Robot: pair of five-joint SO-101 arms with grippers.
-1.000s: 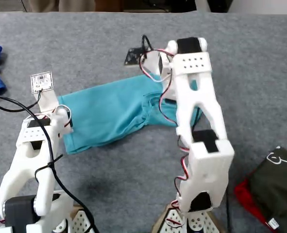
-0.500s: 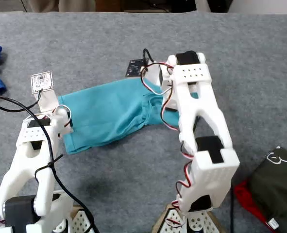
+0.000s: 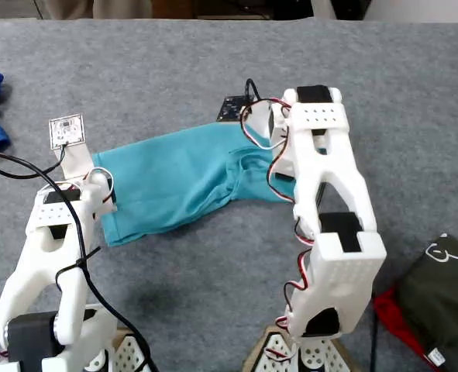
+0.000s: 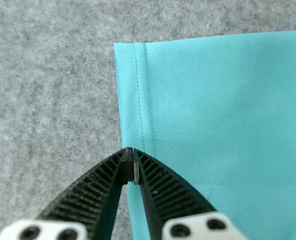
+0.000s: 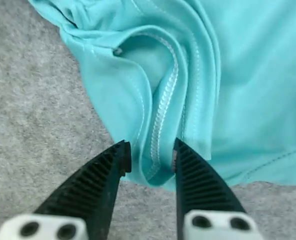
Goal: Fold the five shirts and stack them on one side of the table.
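Because the teal shirt point(image 3: 174, 178) is a thin, limp knit, it will likely sag and drag rather than hold any shape, so grips belong on stitched hems and seams. It lies partly folded across the middle of the grey table point(image 3: 213, 46), between the two arms. The left tool point(image 4: 129, 164) is closed, pinching the hem at one end. The right tool point(image 5: 150, 152) stands open, jaws astride a bunched, seamed fold at the other end, where loose layers may slip.
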